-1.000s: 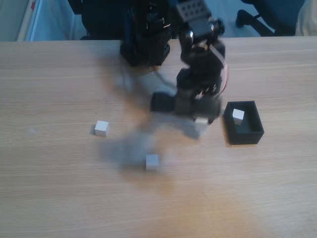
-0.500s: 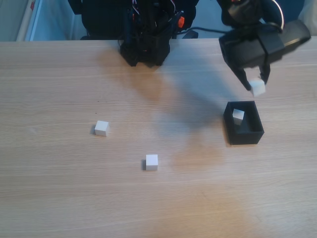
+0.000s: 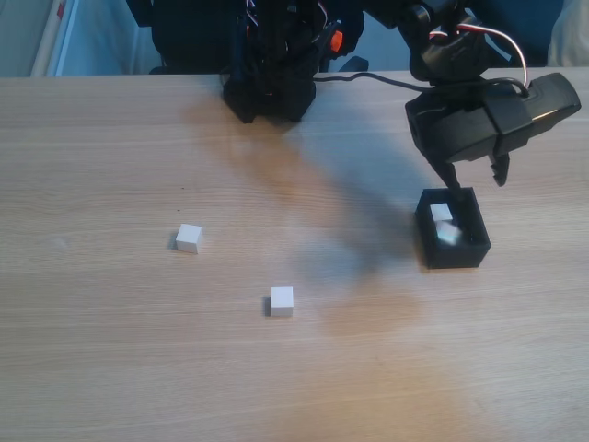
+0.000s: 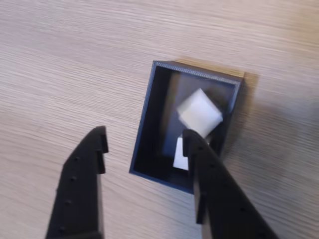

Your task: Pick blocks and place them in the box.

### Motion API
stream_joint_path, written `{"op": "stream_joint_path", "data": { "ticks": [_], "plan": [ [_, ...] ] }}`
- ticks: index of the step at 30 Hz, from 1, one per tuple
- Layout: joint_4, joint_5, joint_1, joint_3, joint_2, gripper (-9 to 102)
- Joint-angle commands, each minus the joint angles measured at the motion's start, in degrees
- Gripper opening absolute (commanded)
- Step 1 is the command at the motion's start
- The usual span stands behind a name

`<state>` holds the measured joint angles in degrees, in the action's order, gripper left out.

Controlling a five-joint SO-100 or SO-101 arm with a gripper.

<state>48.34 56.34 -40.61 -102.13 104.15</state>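
**A:** Blocks first: where do they lie?

**B:** Two sit inside the box (image 3: 452,241). In the wrist view one block (image 4: 200,113) lies tilted, corner-on, with a second block (image 4: 180,154) beside it, partly behind a gripper finger. It is somewhat blurred, so whether the tilted one has settled flat I cannot say. Two more lie out on the table (image 3: 110,368): the far block (image 3: 189,238) and the nearer block (image 3: 282,301).

**A:** And the gripper?

**B:** The gripper (image 3: 477,177) hangs just above the box, released, its jaws spread with nothing between them. In the wrist view the gripper (image 4: 144,141) has one finger outside the box's wall and the other over its inside.

**A:** So what does the next move turn on?

**B:** My judgement: both loose blocks lie well to the left of the gripper in the fixed view, across bare table. The nearer one is the shorter reach. Being cubes, they have no long axis to line up with.

**A:** Anything in the way?

**B:** Little. The arm's base (image 3: 271,87) stands at the back edge, clear of that path. Only the box wall is close to the fingers.
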Motion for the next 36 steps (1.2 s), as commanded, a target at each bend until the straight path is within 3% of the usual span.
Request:
{"op": "stream_joint_path", "data": {
  "ticks": [1, 6, 9, 19, 36],
  "plan": [
    [0.1, 1.6, 1.8, 3.5, 1.2, 14],
    [0.6, 3.3, 7.8, -4.8, 9.5, 3],
    [1.4, 7.3, 12.9, -13.9, 17.5, 6],
    [-9.2, 16.0, 27.1, -41.9, 36.2, 13],
    [-18.9, 25.8, 40.0, -32.6, 14.8, 17]
  ]
}}
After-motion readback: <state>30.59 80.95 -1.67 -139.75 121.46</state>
